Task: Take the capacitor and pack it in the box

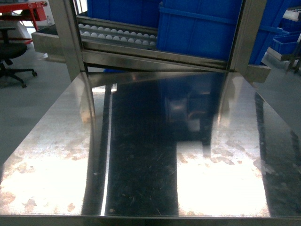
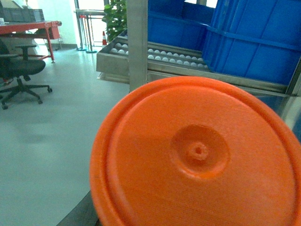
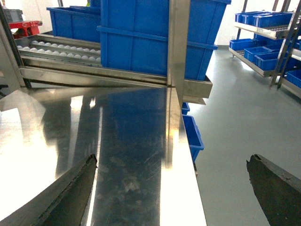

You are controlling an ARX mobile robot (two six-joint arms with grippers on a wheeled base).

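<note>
From the head camera, a shiny steel table (image 1: 141, 155) fills the frame with blue bins (image 1: 197, 23) on a roller rack (image 1: 117, 35) behind it, and no arm, capacitor or box is in sight here. Over on the left wrist, a big orange disc (image 2: 197, 155) blocks the lower right of the view just in front of the lens, most likely held in the left pincer. On the right wrist, the right gripper (image 3: 174, 188) hangs spread wide and empty over the table's right edge, one dark finger (image 3: 70, 193) at each lower corner.

Left wrist view: orange disc (image 2: 197, 155), blurred and cropped by the lower and right edges, hides most of the left hand and the bench.
</note>
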